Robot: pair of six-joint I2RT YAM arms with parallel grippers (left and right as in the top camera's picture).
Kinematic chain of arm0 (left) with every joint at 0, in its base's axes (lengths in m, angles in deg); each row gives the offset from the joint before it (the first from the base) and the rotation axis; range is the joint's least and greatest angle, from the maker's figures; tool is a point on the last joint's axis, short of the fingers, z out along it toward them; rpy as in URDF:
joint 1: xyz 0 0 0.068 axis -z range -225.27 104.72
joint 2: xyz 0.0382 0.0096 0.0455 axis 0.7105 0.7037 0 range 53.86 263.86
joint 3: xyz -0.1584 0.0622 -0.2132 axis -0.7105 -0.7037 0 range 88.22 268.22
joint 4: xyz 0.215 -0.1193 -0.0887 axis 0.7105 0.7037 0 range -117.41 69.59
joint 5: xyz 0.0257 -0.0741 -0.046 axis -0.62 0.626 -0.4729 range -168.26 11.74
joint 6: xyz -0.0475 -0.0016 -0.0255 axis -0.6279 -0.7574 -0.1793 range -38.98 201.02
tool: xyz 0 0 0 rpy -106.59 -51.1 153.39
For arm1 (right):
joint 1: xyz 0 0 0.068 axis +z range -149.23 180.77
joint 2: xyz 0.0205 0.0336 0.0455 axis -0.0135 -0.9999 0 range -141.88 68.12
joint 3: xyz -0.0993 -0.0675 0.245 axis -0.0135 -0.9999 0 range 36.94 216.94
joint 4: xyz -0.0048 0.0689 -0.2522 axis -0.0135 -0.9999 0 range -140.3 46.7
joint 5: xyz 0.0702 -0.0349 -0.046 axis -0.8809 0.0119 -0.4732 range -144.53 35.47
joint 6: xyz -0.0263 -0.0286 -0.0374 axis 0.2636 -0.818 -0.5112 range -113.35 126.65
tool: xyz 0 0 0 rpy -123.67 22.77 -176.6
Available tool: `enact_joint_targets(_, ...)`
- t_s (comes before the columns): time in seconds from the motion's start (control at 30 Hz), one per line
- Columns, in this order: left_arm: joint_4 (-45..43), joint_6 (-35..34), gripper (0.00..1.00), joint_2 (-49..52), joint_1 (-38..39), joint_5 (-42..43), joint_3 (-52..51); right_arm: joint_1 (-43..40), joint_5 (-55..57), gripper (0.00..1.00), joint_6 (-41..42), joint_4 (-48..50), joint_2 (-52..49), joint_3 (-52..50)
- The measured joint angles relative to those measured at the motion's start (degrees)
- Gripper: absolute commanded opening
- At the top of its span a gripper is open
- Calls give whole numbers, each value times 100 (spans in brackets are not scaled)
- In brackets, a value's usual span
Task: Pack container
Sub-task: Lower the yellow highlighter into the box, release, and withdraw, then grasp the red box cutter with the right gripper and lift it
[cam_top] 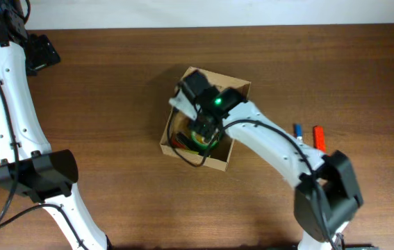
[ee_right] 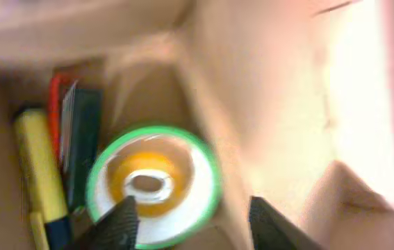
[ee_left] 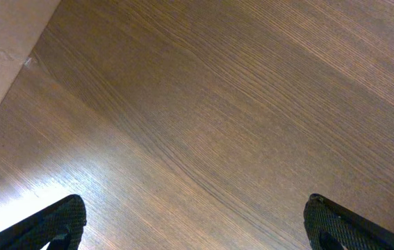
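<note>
Over the box (cam_top: 237, 85) now, and the right claw (ee_right: 193, 223) is above it; its two dark fingers (ee_right: 119, 223) stand partly apart with nothing clamped between them; one finger overlaps the near edge of the tape roll (ee_right: 153, 182), the other hangs clear of it over the box wall (ee_right: 252, 90).

What a plain little box: tan cardboard, unmarked, rectangular, open at the top, sitting skewed at the middle of the wooden table (cam_top: 113, 83); its inner walls glow pale and bright in the wrist view, which is blurred.

On the box floor the roll lies flat, green round the rim, white on its face, yellow at the core; beside the roll, toward the far wall from the claw's free finger, a dark block (ee_right: 83, 142) stands on edge; a red strip (ee_right: 55, 104) shows behind it, too blurred to name; a yellow marker (ee_right: 38, 177) lies along that same wall.

Right of the box, well apart from it, a blue pen (cam_top: 297, 130) and an orange pen (cam_top: 319, 137) rest side by side on the table.

Far left of the box, near the table's back edge, the left claw (ee_left: 193, 226) hangs over bare wood; its fingers are spread wide, empty.
</note>
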Motion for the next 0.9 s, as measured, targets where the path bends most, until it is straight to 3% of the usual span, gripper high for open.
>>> enact_joint_targets(0.13, 0, 0, 99, 0, 0, 2, 0, -820, 313, 24, 809, -61, 579, 588)
enact_joint_targets(0.47, 2, 0, 100, 2, 0, 0, 0, -3622, 413, 23, 2124, -1300, 745, 748)
enact_joint_targets(0.67, 11, 0, 100, 0, 0, 2, 0, -4347, 323, 23, 1862, -1222, 1773, -999)
enact_joint_targets(0.83, 4, 0, 100, 0, 0, -2, 0, -4780, 238, 38, 1528, -610, 2402, -2997)
enact_joint_targets(0.9, 2, 0, 100, 0, 0, 0, 0, -4918, 125, 43, 1355, -531, 2487, -3289)
